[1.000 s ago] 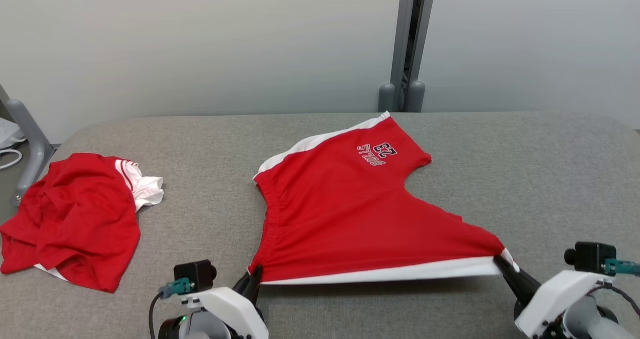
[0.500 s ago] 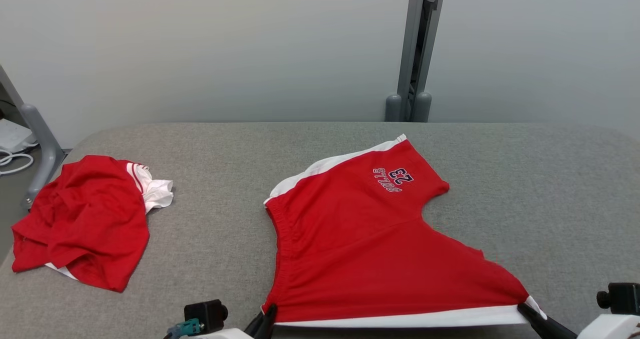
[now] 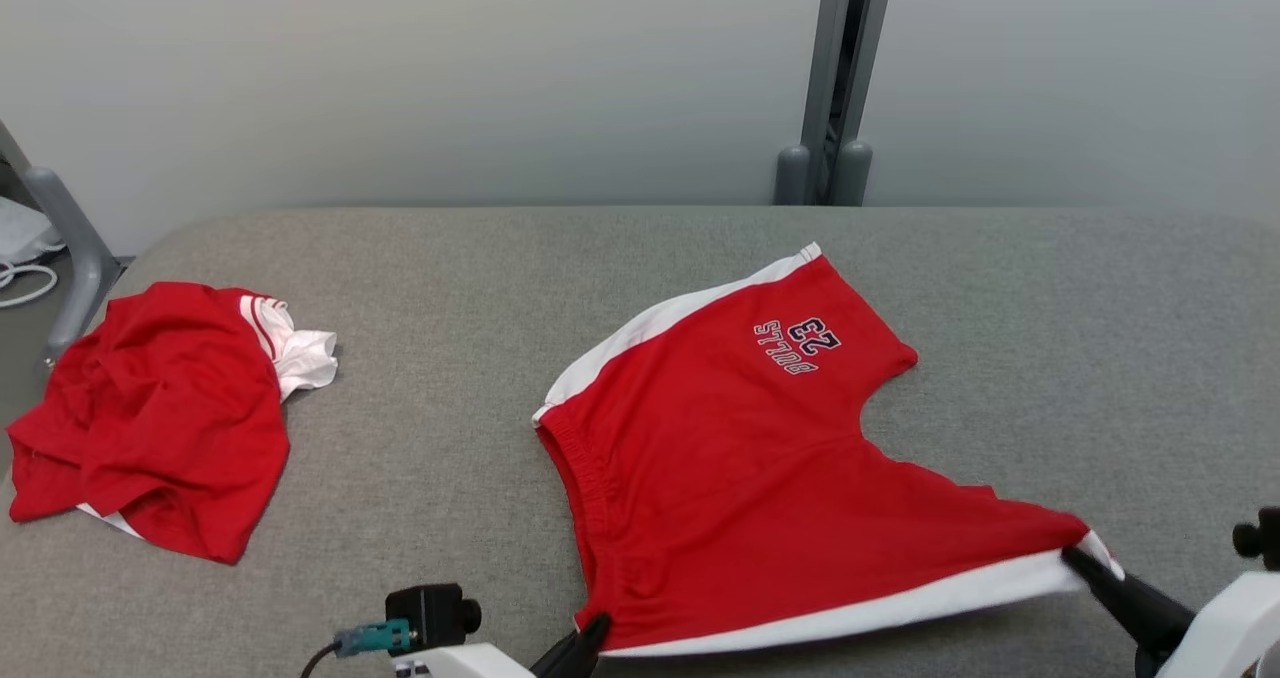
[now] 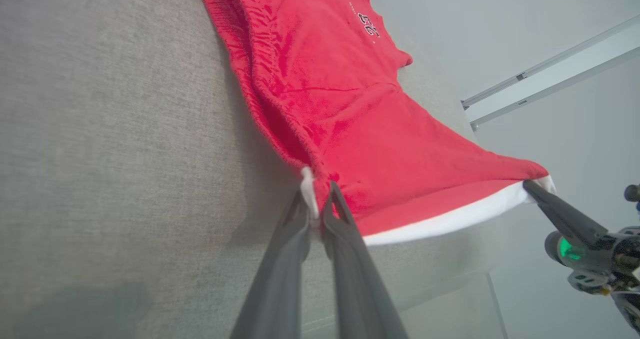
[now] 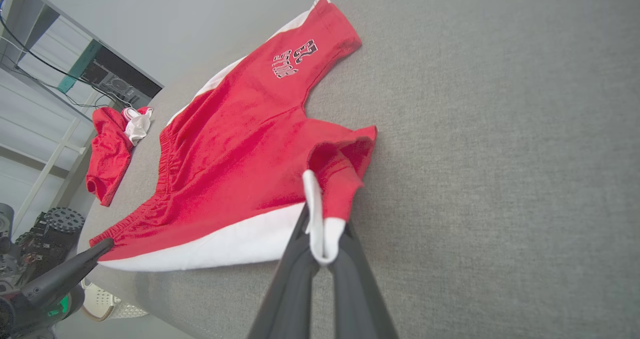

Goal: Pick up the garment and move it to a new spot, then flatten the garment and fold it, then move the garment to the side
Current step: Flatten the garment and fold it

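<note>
My left gripper (image 4: 315,199) is clamped on the waistband corner of the red shorts (image 3: 760,458), and my right gripper (image 5: 322,249) pinches the white-trimmed leg hem. The near edge is pulled taut between them over the grey table (image 3: 450,288). The head view takes in a crumpled red garment (image 3: 150,438) far left. The left wrist view catches a green light (image 4: 567,249) on the right gripper.

The shorts (image 3: 760,458) lie on the table (image 3: 450,358); the other garment (image 3: 150,428) lies well left, at the table's edge.
</note>
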Robot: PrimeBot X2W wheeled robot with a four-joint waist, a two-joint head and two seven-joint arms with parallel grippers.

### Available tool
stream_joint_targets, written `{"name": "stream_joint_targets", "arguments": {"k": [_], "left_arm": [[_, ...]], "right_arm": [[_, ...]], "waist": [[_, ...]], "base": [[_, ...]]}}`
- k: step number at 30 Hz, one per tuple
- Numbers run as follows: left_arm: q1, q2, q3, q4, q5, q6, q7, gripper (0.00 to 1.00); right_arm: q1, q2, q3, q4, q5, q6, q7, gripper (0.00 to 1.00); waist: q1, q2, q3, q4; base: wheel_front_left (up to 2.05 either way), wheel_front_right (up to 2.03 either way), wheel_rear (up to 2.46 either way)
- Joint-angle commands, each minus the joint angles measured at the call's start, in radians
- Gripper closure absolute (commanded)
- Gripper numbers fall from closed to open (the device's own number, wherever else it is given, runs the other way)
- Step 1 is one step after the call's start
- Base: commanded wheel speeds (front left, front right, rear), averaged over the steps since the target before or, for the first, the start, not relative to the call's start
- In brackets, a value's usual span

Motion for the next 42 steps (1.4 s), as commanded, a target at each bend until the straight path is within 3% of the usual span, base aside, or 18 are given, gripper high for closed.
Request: {"name": "stream_joint_targets", "arguments": {"k": [1, 8, 15, 20, 28, 42], "left_arm": [[-0.017, 0.009, 0.011, -0.023, -0.011, 0.007, 0.014, 1.0], [-0.124, 0.003, 0.059, -0.171, -0.152, 0.025, 0.201, 1.0], [-0.281, 0.028, 0.114, -0.174, -0.2, 0.04, 0.298, 1.0], [-0.375, 0.043, 0.114, -0.127, -0.182, 0.027, 0.331, 1.0], [-0.486, 0.014, 0.085, -0.045, -0.166, -0.006, 0.367, 1.0], [-0.621, -0.056, 0.113, 0.067, -0.162, -0.047, 0.305, 1.0]], "right_arm": [[-0.024, 0.002, -0.017, -0.011, -0.014, -0.001, 0.008, 1.0], [-0.18, 0.053, -0.157, -0.04, -0.109, -0.001, 0.109, 1.0], [-0.376, 0.121, -0.239, -0.019, -0.197, -0.001, 0.283, 1.0], [-0.497, 0.163, -0.268, 0.036, -0.268, -0.001, 0.378, 1.0], [-0.654, 0.214, -0.287, 0.131, -0.353, -0.001, 0.449, 1.0], [-0.855, 0.224, -0.249, 0.296, -0.452, -0.001, 0.433, 1.0]], "waist": [[0.0, -0.0001, 0.027, 0.003], [0.0, -0.0001, 0.159, 0.039], [0.0, -0.0001, 0.253, 0.065], [0.0, -0.0001, 0.297, 0.085], [0.0, -0.0001, 0.356, 0.116], [0.0, -0.0001, 0.433, 0.159]], "base": [[0.0, 0.0, 0.0], [0.0, 0.0, 0.0], [0.0, 0.0, 0.0], [0.0, 0.0, 0.0], [0.0, 0.0, 0.0], [0.0, 0.0, 0.0]]}}
